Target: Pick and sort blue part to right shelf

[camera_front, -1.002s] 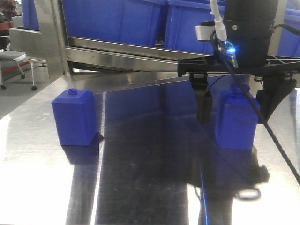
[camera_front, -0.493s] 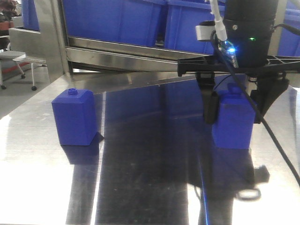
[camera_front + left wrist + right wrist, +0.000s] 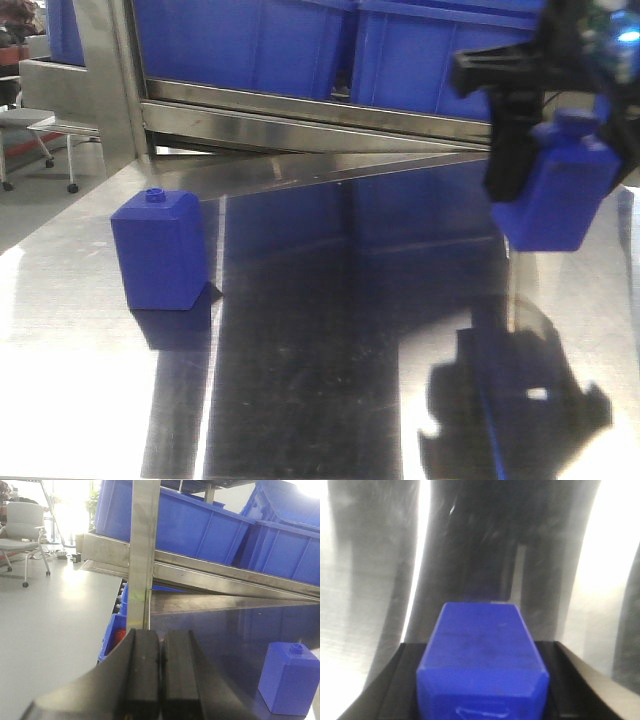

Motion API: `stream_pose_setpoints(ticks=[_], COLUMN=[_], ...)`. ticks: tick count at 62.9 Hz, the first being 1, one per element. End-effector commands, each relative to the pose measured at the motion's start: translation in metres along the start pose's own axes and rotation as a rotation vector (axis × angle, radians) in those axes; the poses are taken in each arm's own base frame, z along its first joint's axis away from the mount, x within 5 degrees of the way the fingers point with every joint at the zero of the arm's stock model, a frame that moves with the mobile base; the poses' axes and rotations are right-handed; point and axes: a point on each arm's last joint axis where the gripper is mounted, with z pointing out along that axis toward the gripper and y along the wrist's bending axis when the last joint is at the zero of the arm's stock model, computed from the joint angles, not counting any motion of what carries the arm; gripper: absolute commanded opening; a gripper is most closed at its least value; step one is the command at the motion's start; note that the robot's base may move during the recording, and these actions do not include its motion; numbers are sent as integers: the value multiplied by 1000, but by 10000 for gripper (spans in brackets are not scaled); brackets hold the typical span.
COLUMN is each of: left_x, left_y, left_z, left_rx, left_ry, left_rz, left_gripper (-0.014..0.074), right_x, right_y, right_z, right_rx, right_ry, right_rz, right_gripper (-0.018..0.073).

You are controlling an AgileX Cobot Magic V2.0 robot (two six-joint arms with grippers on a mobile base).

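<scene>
The blue part (image 3: 562, 205) is gripped by the right pincer (image 3: 556, 178) and is held in the air, clear of the surface (image 3: 330, 380), above its right edge towards the far right corner. The part is seen tilted, its flat cap uppermost and leaning to the right. One black finger (image 3: 500, 165) is pressed against the part's left side; the opposite finger is largely hidden by the part and cut by the picture's edge. A dark reflection of arm and part is cast on the polished metal below.

In the right wrist view the blue part (image 3: 482, 655) is framed between the two black fingers, with the streaked metal surface (image 3: 370, 580) beyond it and no contact between the two.

The left pincer (image 3: 161, 670) is closed, its two pads pressed together with nothing between them, and it is held off the left edge of the surface.

A second blue block with a small round knob (image 3: 160, 250) is left standing upright on the surface near the far left corner, well apart from the held part; it is also caught in the left wrist view (image 3: 291, 679). Blue bins (image 3: 300, 40) are carried on a sloped steel rack (image 3: 300, 125) behind the far edge.
</scene>
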Motion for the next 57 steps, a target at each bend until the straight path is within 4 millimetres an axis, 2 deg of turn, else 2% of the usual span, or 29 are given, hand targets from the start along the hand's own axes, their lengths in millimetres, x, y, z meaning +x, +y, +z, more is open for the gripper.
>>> stream_pose_setpoints(ticks=[1,18,28,39,57], left_x=[-3,-3,-3,-3,-3], left_y=[0,0,0,0,0], left_z=[-2,-2,-2,-2,-2], left_rx=[5,5,5,5,5], left_ry=[-92,-92,-92,-92,-92], left_rz=[-22,-22,-22,-22,-22], left_gripper=[123,123,123,123,123], right_x=[-4,30,52,79,122], right_y=[-13,-54,-70,-77,-77], right_z=[-30,-50,-59,-74,-101], right_rx=[-37,-19,26,47,48], right_ry=[-201,-474,-627,-795,-951], right_rz=[-44,-105,-70,-54,-58], right_gripper=[408,408,408,408,408])
